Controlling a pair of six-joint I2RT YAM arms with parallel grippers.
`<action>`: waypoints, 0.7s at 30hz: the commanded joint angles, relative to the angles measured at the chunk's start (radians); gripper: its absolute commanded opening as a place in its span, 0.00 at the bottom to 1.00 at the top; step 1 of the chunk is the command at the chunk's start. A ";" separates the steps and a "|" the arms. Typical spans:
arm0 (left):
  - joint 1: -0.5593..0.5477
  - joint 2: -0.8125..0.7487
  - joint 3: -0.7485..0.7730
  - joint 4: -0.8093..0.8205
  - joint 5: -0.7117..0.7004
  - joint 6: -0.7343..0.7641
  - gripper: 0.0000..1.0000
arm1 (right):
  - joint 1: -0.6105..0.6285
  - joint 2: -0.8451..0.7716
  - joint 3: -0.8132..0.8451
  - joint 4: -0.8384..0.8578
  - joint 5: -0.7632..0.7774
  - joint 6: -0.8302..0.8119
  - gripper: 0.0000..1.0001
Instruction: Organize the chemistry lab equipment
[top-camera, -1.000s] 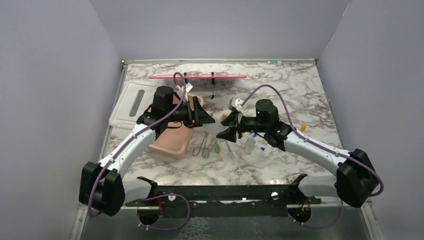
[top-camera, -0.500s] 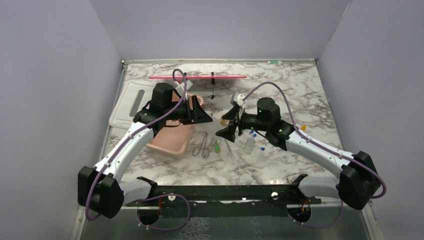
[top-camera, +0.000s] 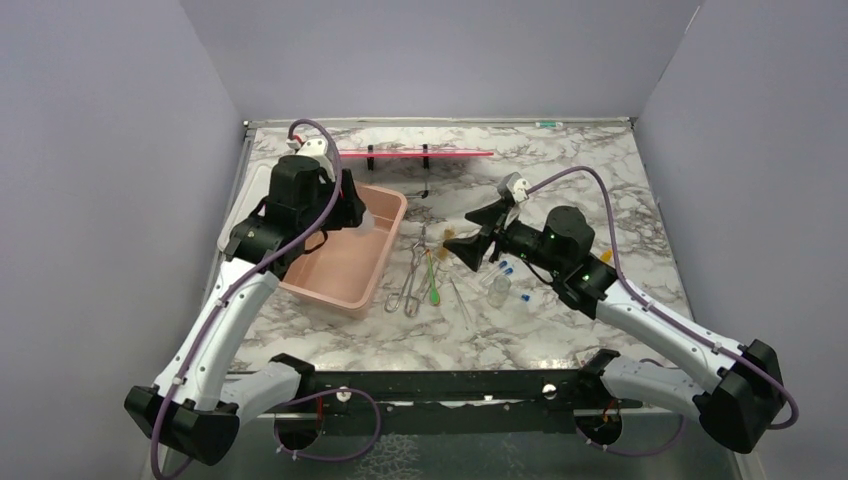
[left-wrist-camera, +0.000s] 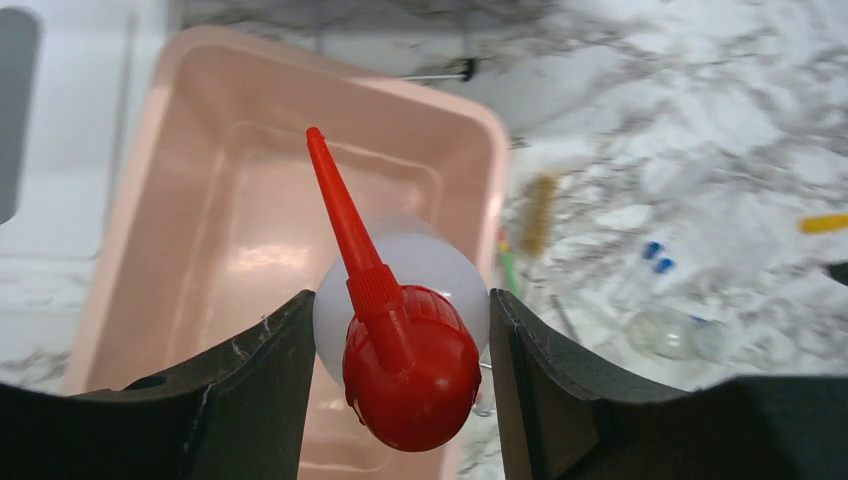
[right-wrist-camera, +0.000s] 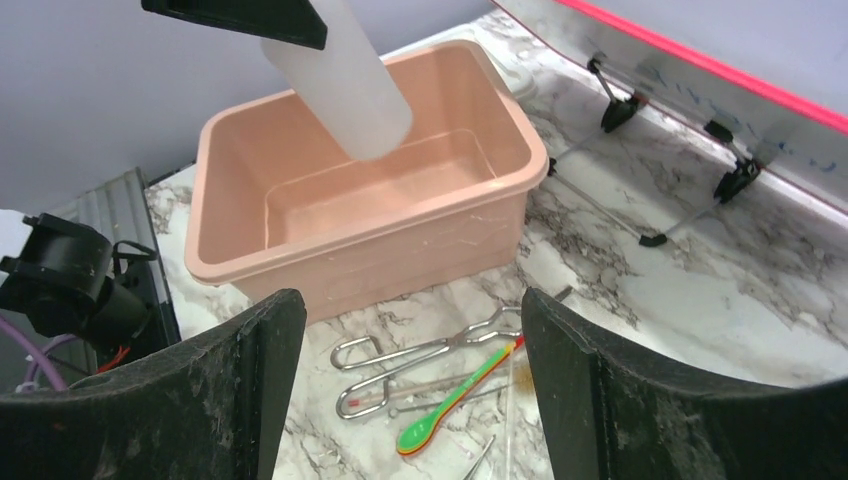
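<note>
Gripping the bottle (left-wrist-camera: 438, 268) by its body, the left gripper (left-wrist-camera: 400, 312) holds it above the tub (left-wrist-camera: 200, 200). The right gripper (right-wrist-camera: 408, 312) is wide open over the tongs (right-wrist-camera: 420, 358) and the green tool (right-wrist-camera: 438, 420), which lie on the worktop (right-wrist-camera: 650, 300) beside the tub.

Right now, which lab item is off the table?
The clear squeeze bottle with red nozzle: the left gripper holds it above the pink plastic tub; the others rest on marble.

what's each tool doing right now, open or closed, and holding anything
left tool: closed on the squeeze bottle, held over the pink tub
right tool: open, holding nothing
</note>
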 joint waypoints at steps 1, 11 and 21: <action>0.006 0.022 -0.056 -0.078 -0.305 0.037 0.46 | 0.006 0.011 -0.034 0.007 0.068 0.034 0.83; 0.007 0.165 -0.197 0.133 -0.297 -0.008 0.46 | 0.006 0.035 -0.089 0.049 0.063 0.112 0.82; 0.070 0.317 -0.191 0.273 -0.278 0.053 0.45 | 0.006 0.011 -0.116 0.051 0.061 0.138 0.82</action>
